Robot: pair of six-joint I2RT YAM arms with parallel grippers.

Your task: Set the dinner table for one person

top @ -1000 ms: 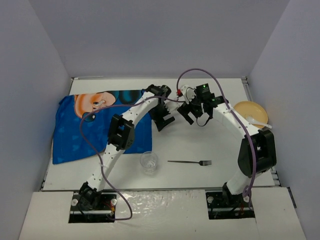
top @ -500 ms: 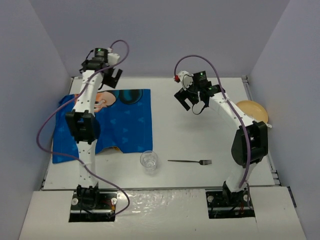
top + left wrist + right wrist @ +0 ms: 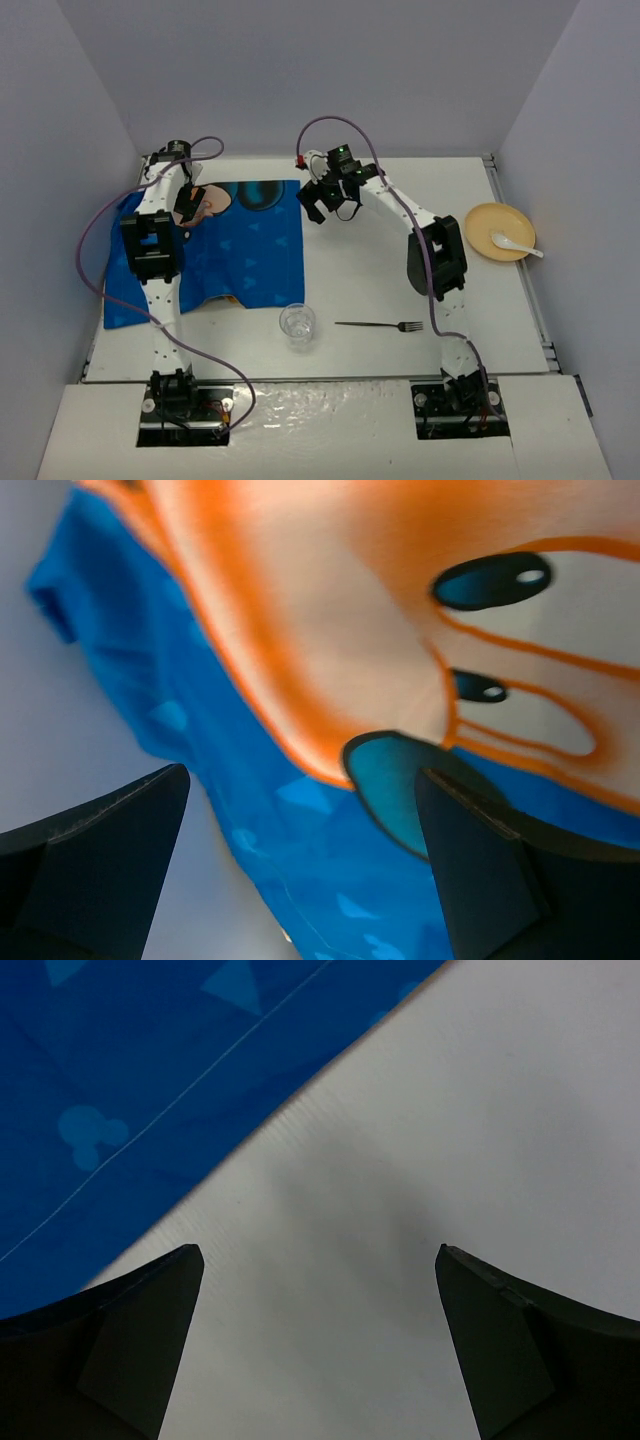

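At the placemat [image 3: 250, 250], left gripper [image 3: 188, 207] has dropped and right gripper [image 3: 330, 209] swung over, jaws spread wide.

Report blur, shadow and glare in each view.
Top view: evenly lit, sharp, some glare at the front. Left wrist: the placemat fills most of the frame, its print soft and blurred. Right wrist: sharper, with a faint grey shadow on the table.

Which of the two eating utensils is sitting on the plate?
The white spoon, resting on the yellow plate at the right edge. The dark fork lies apart on the bare white table, beside the clear glass.
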